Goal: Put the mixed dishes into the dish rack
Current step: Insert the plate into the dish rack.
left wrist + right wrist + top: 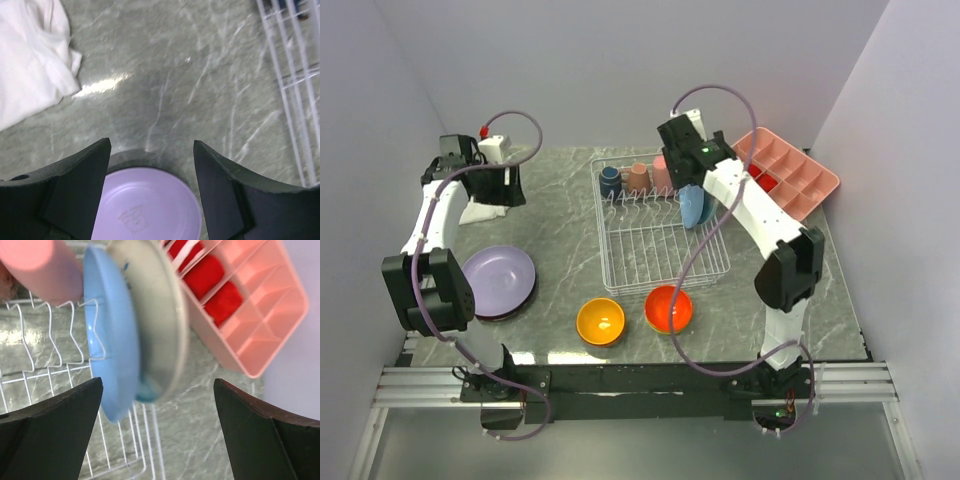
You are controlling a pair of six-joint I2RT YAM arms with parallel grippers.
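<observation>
Far left of the rack, a white cloth (pixel 485 212) is lying crumpled on the counter (pixel 560 210). The left pincer (pixel 151 145) is hovering just beside the cloth on the rack side, its fingers spread with nothing between them. Below it in the wrist view, a lavender plate (pixel 150 205) is resting flat on the counter, left of the rack's near corner, and a darker rim is showing around the plate's edge. In front of the rack, a yellow bowl (pixel 601 321) and a red bowl (pixel 668 309) are sitting upright side by side on the counter, the red one closer to the rack's near right corner. The rack (pixel 660 250) itself is sitting mid-counter. A navy cup (pixel 610 180) and two pink cups (pixel 638 177) are lining its far side. At its right side a blue plate (pixel 112 355) is standing on edge among the wires, and a pale plate (pixel 160 325) is leaning against its right face. That one's lower edge is hidden, so I cannot tell whether it is sitting inside the rack. The right pincer (pixel 158 382) is hanging above these two plates with its fingers spread wide, touching neither. Right of the rack, a pink tray (pixel 800 170) is lying at an angle, with red pieces (pixel 210 277) filling some compartments.
</observation>
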